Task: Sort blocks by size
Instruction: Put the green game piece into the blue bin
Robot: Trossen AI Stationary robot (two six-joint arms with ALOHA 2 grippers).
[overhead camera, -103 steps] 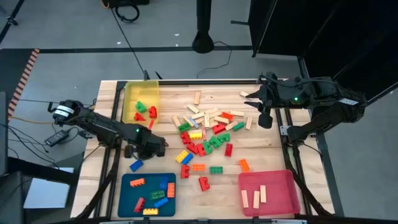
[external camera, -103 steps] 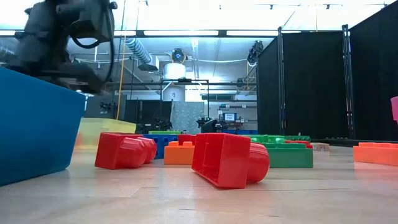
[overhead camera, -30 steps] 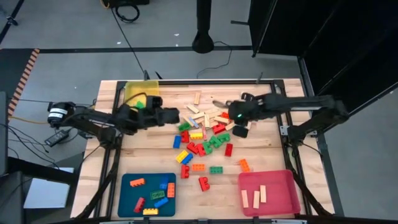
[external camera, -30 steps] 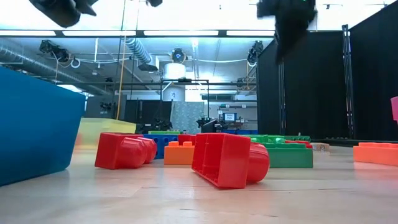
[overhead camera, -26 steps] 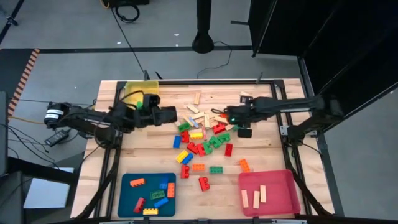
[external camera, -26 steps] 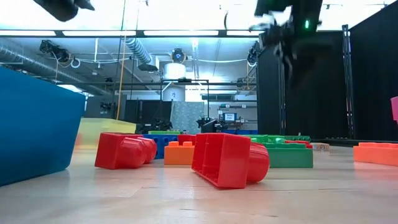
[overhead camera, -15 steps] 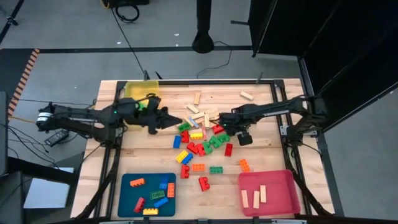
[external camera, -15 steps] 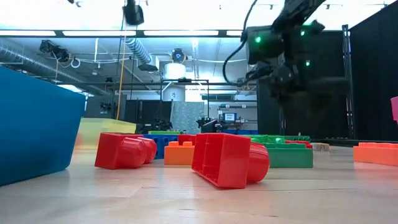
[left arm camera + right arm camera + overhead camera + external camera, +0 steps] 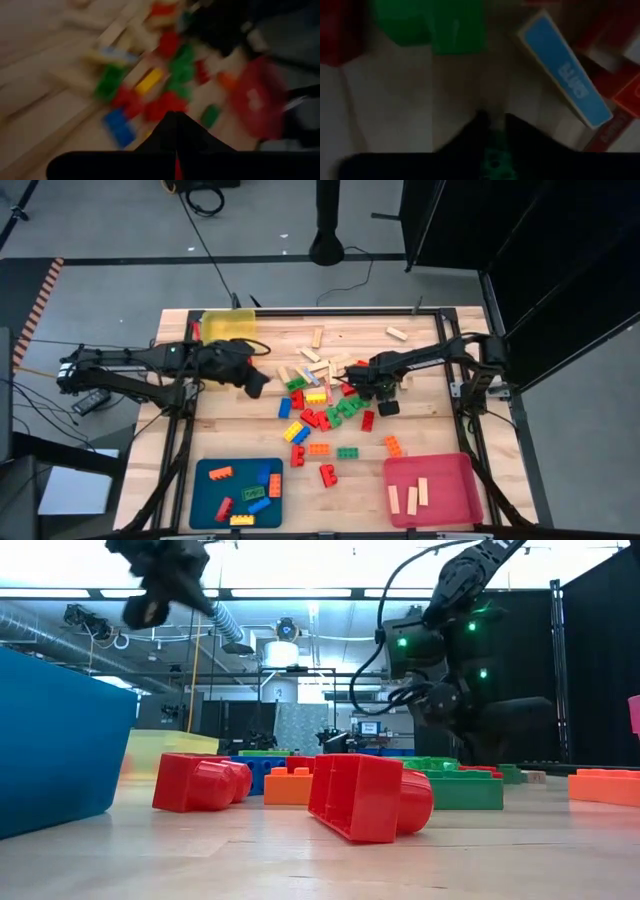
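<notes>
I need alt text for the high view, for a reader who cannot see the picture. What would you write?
Seen from above, two dark robot arms reach over a pile of small coloured plastic bricks and pale wooden bars on a wooden table, the left gripper beside it, the right gripper in it. A yellow tray, blue tray and pink tray already hold some.

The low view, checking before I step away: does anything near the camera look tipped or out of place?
Yes. The big red block nearest the camera lies tipped on its side, with its studs pointing sideways. A second red block to its left lies over the same way. Nothing looks broken.
</notes>
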